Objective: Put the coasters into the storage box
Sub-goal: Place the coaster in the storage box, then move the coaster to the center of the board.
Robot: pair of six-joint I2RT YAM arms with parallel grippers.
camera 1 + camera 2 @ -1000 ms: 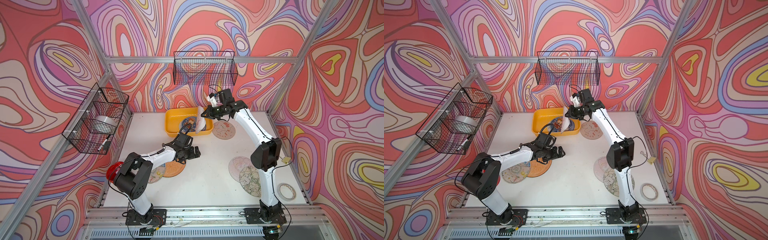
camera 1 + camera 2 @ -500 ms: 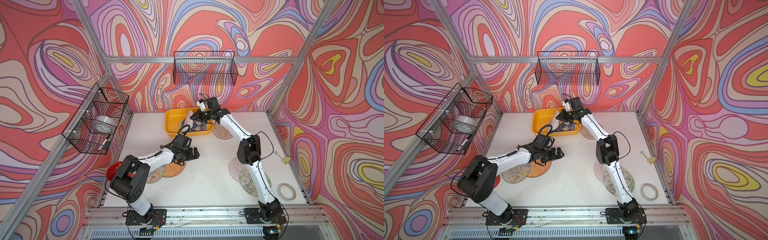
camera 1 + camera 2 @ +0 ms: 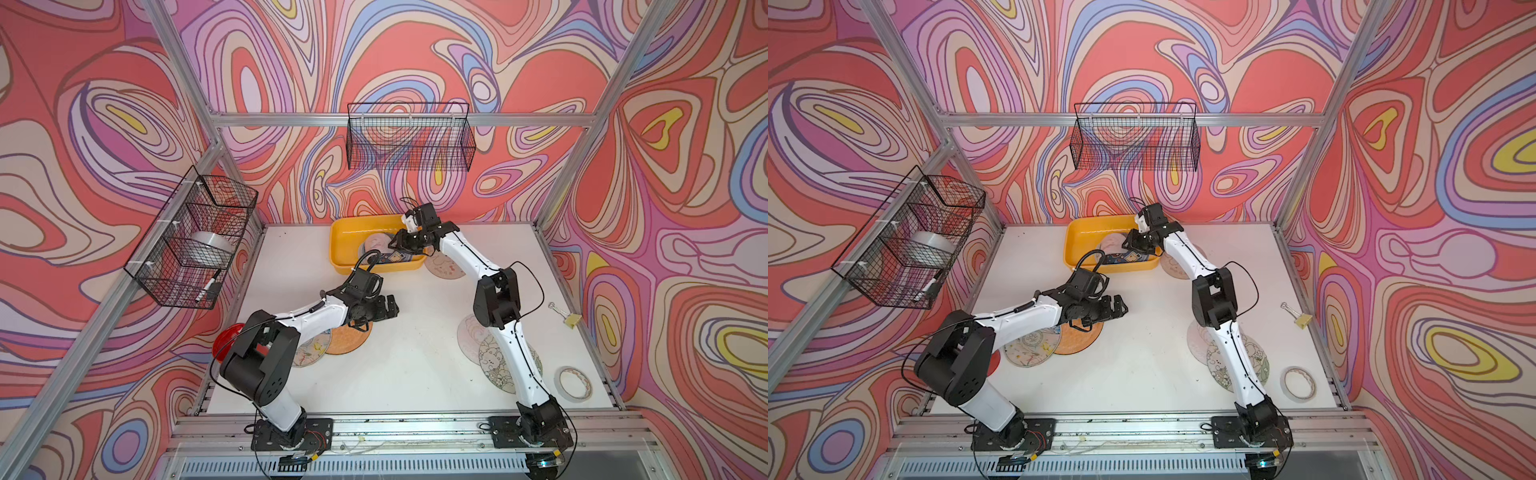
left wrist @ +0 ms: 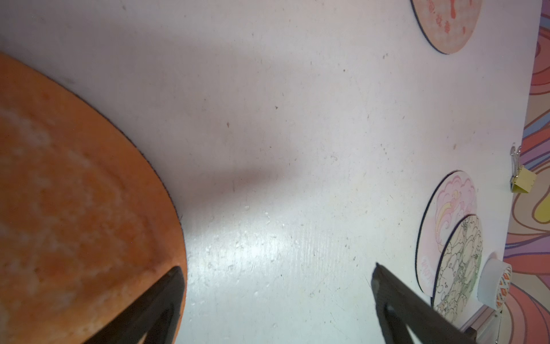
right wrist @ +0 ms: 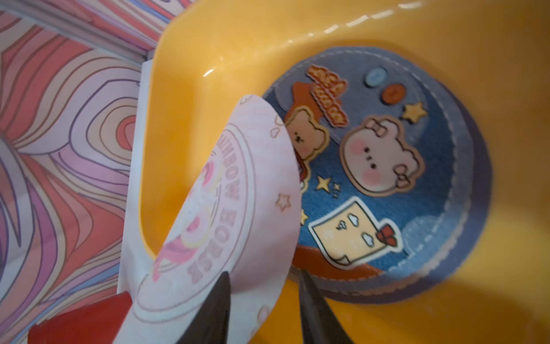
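White tabletop (image 3: 415, 374), swirl-patterned walls, and the yellow storage box (image 3: 343, 245) is your reference for everything. Your right gripper (image 5: 264, 272) is inside the box with its jaws parted and nothing pinched between them. The pink coaster (image 5: 238, 190) leans tilted beside one finger, all of it inside the box rim, above the blue coaster (image 5: 401, 178) lying flat on the box floor.

Watch that tilt: I judge the pink one could be dragged out if a finger catches it as you pull away. The right wrist view shows this; in both top views the pink coaster is in sight too. They also show what waits outside the box: a pale coaster (image 3: 446, 268) just beside it, and two overlapping coasters (image 3: 467, 336) well apart from it.

Your left gripper (image 4: 277, 265) hangs wide and empty, away from the box, one finger over the edge of the orange coaster (image 4: 74, 193).
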